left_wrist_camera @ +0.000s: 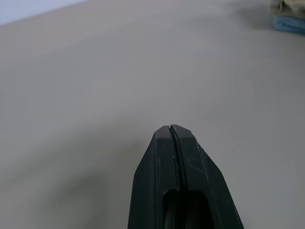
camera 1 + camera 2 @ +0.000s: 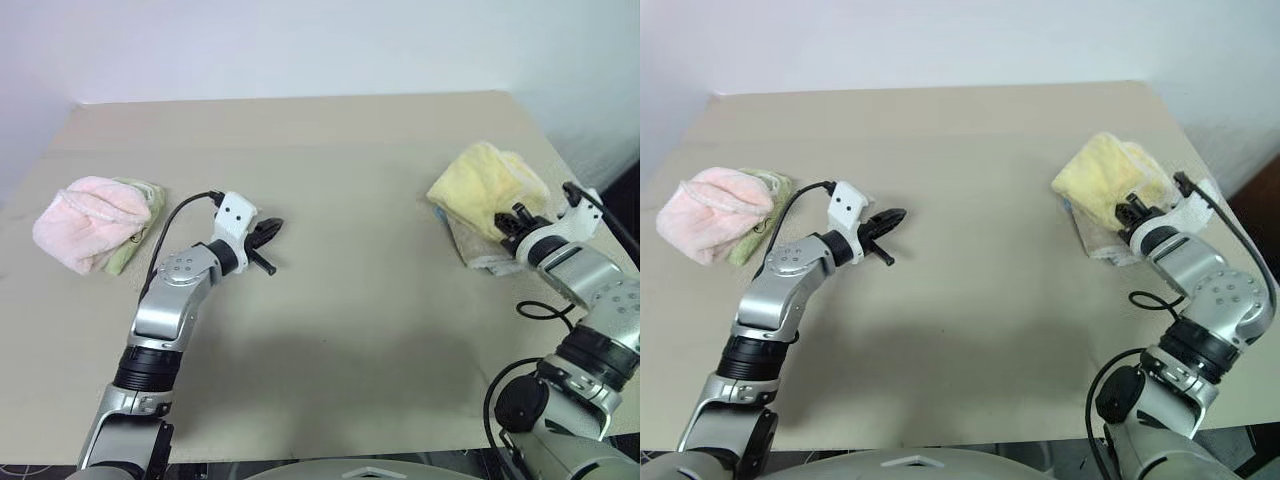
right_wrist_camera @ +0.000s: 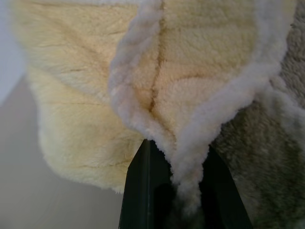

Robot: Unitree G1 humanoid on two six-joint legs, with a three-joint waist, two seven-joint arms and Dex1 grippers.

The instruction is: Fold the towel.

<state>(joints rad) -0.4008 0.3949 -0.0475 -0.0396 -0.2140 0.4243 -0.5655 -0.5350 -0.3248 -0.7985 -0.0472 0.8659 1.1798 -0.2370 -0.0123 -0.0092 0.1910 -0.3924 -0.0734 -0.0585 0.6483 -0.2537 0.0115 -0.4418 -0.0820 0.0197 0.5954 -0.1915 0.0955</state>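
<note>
With my right fingers (image 3: 183,191) clamped on the yellow towel's (image 2: 490,185) corded edge and my left fingers (image 2: 268,233) pressed together empty, I'd best lay that edge squarely onto the pile.

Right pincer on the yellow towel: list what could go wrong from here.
1. The right pincer pinches only a thin edge of the yellow towel, so the fabric may slip free.
2. That towel lies on a grey-beige towel; a pull could drag both.
3. The pile sits near the table's right edge, so it might slide off.
</note>
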